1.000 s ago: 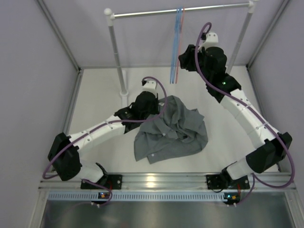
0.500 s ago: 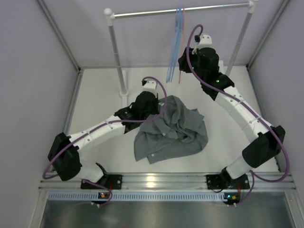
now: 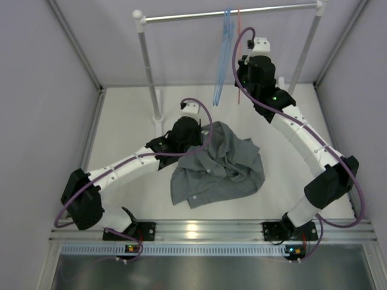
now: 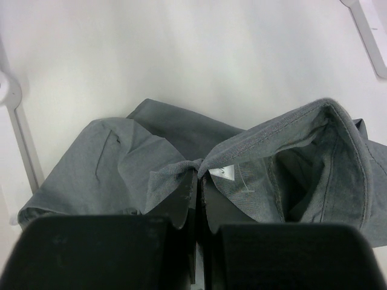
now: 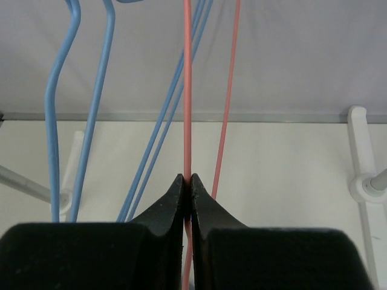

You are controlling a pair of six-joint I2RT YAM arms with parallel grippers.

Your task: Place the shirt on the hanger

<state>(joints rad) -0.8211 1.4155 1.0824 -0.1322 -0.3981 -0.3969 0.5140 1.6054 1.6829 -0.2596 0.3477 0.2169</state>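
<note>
- We see the grey shirt (image 3: pixel 217 166) lying crumpled on the white counter (image 3: pixel 127 121), roughly midway between the two arms and nearer their bases than the clothes rack.
- Our left fingers (image 3: pixel 183 134) sit at the shirt's upper left edge. In the left wrist view these left fingers (image 4: pixel 188 193) are pressed together on a bunched fold of grey cloth at the neck.
- Just beside that pinch lies the small white neck label (image 4: pixel 224 172). The collar (image 4: pixel 290 130) arches up and open to the right of it, and more grey cloth spreads flat to the left.
- The pink wire hanger (image 3: pixel 238 36) hangs from the metal rail (image 3: pixel 181 16) at the far end of the counter, just to the right of the light blue hangers (image 3: pixel 222 60).
- Our right arm reaches up to the rack, with the right fingers (image 3: pixel 243 77) at the pink hanger's lower part.
- In the right wrist view the right fingers (image 5: pixel 178 193) are clamped shut on one strand of the pink wire hanger (image 5: pixel 187 90), which runs straight up from between the tips. A second pink strand slants just to its right.
- The light blue hangers (image 5: pixel 84 90) show left of the gripped wire, some of their strands crossing close behind it.
- The shirt and the hanger are well apart, and no cloth is on the hanger.
</note>
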